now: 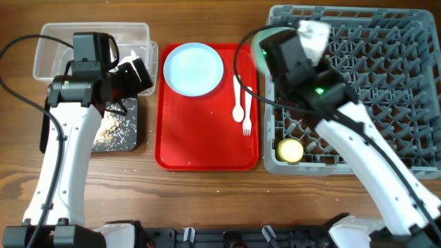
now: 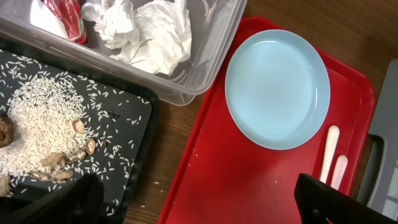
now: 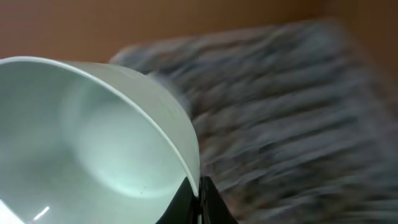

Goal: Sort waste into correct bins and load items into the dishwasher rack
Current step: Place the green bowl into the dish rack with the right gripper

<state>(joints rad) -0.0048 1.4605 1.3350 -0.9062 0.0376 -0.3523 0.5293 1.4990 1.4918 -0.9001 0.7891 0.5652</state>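
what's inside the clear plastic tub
The clear tub holds crumpled white tissue and a red-and-white wrapper. Part of it is cropped in the wrist view and hidden under the left arm overhead.

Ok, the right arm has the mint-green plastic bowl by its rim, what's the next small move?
Probably ease it inward over the grey pegged plastic rack before lowering: the right gripper pinches the rim of the mint-green bowl, and overhead the bowl hangs at the rack's far-left edge, not yet among the pegs.
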